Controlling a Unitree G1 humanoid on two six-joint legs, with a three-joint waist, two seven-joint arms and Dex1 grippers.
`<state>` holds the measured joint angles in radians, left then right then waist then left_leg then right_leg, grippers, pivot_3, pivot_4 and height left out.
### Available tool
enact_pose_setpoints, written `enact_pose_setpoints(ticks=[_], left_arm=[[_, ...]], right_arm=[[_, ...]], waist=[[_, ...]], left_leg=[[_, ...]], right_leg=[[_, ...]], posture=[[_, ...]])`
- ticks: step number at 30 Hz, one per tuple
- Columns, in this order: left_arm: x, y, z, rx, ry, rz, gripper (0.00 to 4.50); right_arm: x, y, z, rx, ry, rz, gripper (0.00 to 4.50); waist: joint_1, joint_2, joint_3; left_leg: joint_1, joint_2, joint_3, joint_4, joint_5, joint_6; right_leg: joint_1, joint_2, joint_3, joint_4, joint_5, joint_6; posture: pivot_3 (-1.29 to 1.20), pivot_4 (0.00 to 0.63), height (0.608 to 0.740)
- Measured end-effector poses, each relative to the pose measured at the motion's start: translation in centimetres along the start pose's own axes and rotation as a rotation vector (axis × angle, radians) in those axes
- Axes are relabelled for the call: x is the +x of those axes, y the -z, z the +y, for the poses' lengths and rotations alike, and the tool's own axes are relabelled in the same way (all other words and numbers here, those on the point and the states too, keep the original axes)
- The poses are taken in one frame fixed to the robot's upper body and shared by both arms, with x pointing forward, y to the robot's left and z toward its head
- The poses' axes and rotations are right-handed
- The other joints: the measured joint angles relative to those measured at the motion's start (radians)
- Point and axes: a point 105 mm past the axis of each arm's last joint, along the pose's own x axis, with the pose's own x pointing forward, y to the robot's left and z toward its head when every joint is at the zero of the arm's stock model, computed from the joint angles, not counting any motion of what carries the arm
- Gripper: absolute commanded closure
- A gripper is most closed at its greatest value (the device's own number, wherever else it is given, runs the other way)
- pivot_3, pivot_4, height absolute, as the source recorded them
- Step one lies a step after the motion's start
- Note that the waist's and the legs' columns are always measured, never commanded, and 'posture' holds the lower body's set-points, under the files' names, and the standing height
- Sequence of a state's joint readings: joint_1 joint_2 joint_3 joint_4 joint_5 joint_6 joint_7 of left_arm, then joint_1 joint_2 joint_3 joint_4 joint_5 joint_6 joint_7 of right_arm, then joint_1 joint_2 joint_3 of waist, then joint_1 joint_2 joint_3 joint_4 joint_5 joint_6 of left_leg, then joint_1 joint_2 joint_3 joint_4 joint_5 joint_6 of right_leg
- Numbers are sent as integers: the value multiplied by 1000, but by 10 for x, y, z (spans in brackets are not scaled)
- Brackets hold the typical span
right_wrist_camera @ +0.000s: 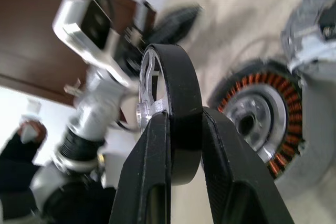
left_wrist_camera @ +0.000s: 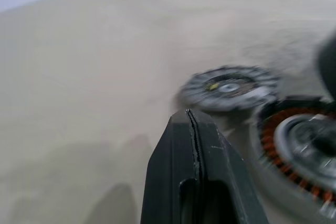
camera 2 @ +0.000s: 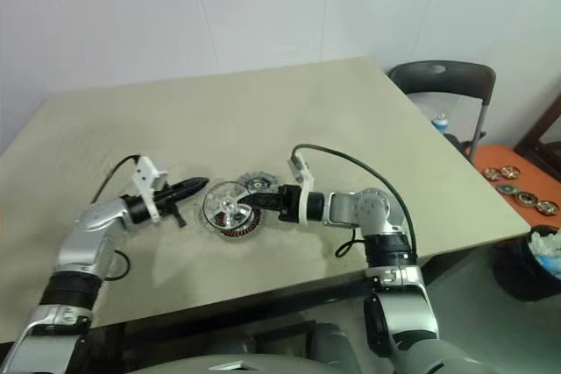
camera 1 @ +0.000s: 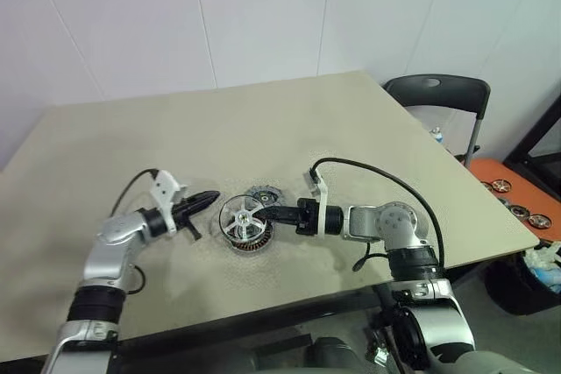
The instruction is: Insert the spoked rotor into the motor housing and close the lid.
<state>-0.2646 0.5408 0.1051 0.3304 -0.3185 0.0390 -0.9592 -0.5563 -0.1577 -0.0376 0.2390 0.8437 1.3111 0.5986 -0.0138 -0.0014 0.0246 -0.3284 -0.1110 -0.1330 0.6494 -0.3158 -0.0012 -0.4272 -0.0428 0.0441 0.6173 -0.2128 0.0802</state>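
Right gripper point(right_wrist_camera: 181, 129) clamps spoked rotor point(camera 1: 242, 216) over motor housing point(right_wrist_camera: 262, 124); left gripper point(camera 1: 207, 200) closed; beige table point(camera 1: 368, 129), white walls.

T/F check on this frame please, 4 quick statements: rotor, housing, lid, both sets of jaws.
1. The right gripper grips the black spoked rotor ring by its rim. True.
2. The rotor already sits inside the copper-wound motor housing disc. False: it is held on edge above the housing, not seated.
3. The left gripper holds the ribbed silver-grey lid disc. False: its jaws are shut on nothing, and the lid lies on the beige table.
4. The lid lies right beside the housing, not on it. True.
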Motion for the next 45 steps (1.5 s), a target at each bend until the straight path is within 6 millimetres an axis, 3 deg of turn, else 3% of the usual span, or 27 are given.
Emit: enact_pose_setpoints(ticks=[6, 20, 31, 45], left_arm=[[-8, 9, 1, -22, -27, 15, 4500], [-3, 5, -5, -17, -19, -10, 4500], [1, 7, -10, -24, -1, -6, 4500], [2, 9, -9, -27, -8, 2, 4500]], right_arm=[[4, 5, -10, -3, 44, 23, 3736], [8, 5, -22, 50, 67, -4, 3736], [-4, -27, -17, 90, 34, -129, 3736], [7, -14, -16, 142, 15, -75, 3736]], waist=[[2, 0, 0], [2, 0, 0], [0, 0, 0], [-1, 0, 0]], left_leg=[[-1, -1, 0, 0, 0, 0], [0, 0, 0, 0, 0, 0], [0, 0, 0, 0, 0, 0], [-1, 0, 0, -1, 0, 0]], right_leg=[[0, -1, 0, -1, 0, 0], [0, 0, 0, 0, 0, 0], [0, 0, 0, 0, 0, 0], [-1, -1, 0, 0, 0, 0]], posture=[[0, 0, 740], [0, 0, 740], [0, 0, 740], [0, 0, 740]])
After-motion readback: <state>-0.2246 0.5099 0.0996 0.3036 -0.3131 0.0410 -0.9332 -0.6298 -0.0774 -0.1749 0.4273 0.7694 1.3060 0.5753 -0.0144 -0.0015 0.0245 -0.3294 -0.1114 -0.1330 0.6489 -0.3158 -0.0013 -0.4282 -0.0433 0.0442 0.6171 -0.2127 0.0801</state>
